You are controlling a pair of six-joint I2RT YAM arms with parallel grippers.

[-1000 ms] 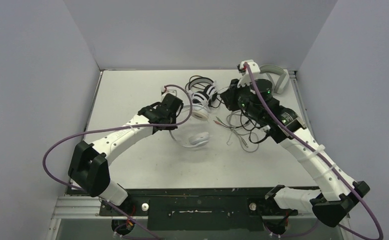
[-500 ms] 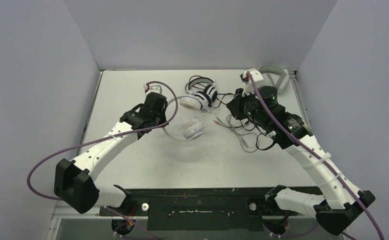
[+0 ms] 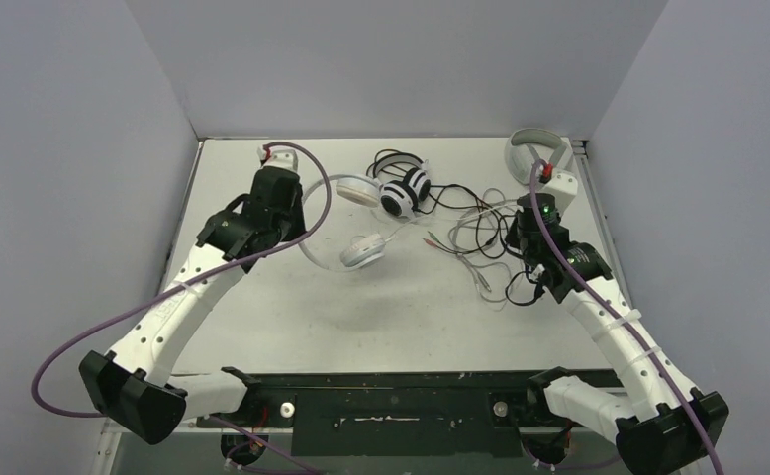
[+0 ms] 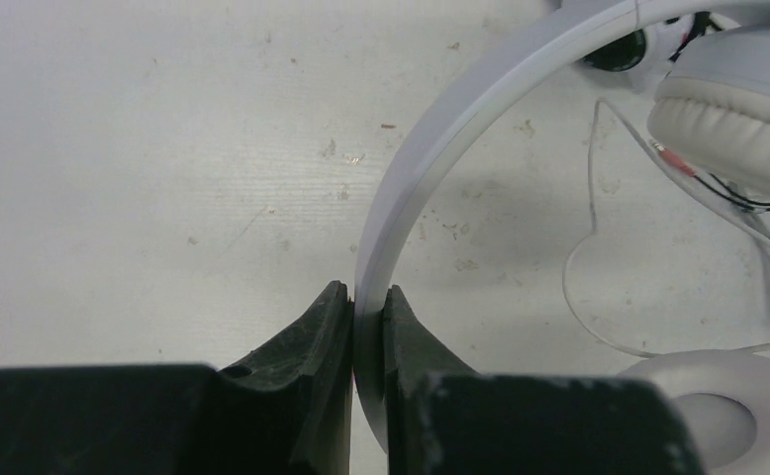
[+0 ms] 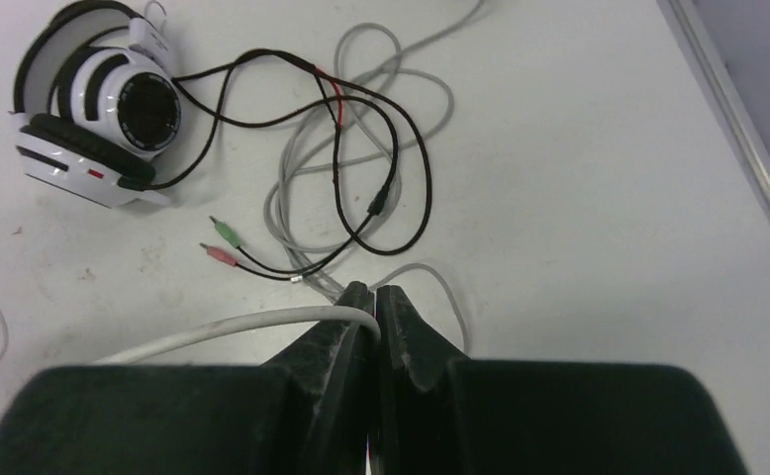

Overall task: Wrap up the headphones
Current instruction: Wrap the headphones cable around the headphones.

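The small white headphones hang above the table, and my left gripper is shut on their thin white headband. One cup shows at the upper right of the left wrist view, the other at the lower right. The black-and-white headset lies on the table at the back, its black cable looped loosely. My right gripper is shut on a pale grey cable that runs off to the left.
A light grey over-ear pair sits in the back right corner, and its grey cable tangles with the black one at mid-right. Green and red plugs lie beside the tangle. The table's right edge is close by.
My left gripper carried the white headphones left and toward the back. The right gripper pulled back to the right, away from the black-and-white headset, still shut on the pale cable.
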